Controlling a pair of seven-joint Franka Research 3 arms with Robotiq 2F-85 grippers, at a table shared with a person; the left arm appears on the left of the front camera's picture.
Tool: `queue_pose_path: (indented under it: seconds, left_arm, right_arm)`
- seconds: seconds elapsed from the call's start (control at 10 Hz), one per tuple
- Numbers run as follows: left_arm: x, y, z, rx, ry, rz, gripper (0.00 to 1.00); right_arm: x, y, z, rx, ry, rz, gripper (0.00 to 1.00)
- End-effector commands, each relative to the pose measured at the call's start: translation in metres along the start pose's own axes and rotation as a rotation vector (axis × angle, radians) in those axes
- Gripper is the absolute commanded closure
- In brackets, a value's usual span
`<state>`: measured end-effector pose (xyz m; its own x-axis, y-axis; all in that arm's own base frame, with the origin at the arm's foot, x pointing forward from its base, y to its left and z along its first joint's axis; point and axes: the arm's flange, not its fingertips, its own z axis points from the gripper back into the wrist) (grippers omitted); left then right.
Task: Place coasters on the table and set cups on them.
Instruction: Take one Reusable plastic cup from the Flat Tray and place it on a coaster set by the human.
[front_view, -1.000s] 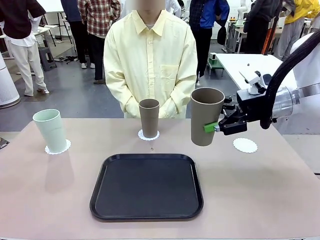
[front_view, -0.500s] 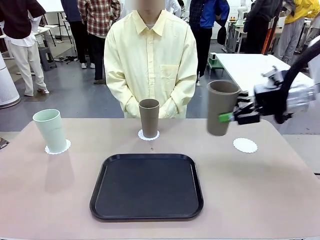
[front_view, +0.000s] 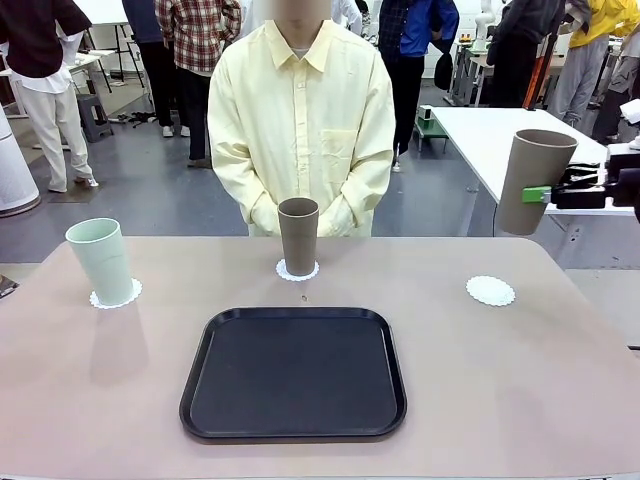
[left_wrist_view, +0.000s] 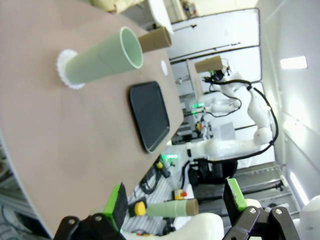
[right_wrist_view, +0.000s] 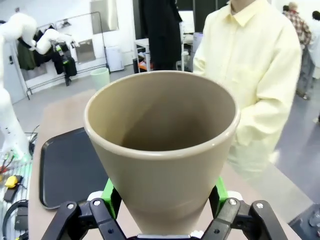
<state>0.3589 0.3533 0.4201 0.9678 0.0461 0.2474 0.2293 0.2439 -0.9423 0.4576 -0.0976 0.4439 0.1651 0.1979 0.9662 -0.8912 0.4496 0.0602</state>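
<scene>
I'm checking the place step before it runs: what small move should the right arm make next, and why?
Probably bring the brown cup back left and down over the bare coaster. The right gripper holds it raised, out past the table's right edge, while the mint cup and the other brown cup already stand on coasters.

Cup carried up and off to your right.
Your right pincer (front_view: 556, 194) has swung the tall taupe-brown matte tumbler (front_view: 533, 182) from above the table's middle-right past the scalloped white paper coaster (front_view: 490, 291), higher, beyond the table edge.
</scene>
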Motion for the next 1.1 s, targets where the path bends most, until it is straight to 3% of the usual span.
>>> queue_pose_path:
  seconds: [0.0,0.1,0.7,1.0]
  left_arm:
    - [0.0,-0.001,0.0,0.011,0.0,0.013,0.0]
    - [0.0,-0.001,0.0,0.011,0.0,0.013,0.0]
    - [0.0,-0.001,0.0,0.011,0.0,0.013,0.0]
    - [0.0,-0.001,0.0,0.011,0.0,0.013,0.0]
  right_arm:
    - [0.005,0.004,-0.003,-0.019,-0.013,-0.025,0.16]
    - [0.004,0.007,-0.004,-0.026,0.022,-0.02,0.16]
    - [-0.001,0.0,0.003,-0.012,0.005,-0.003,0.16]
    - [-0.039,-0.039,-0.015,0.025,0.011,-0.003,0.16]
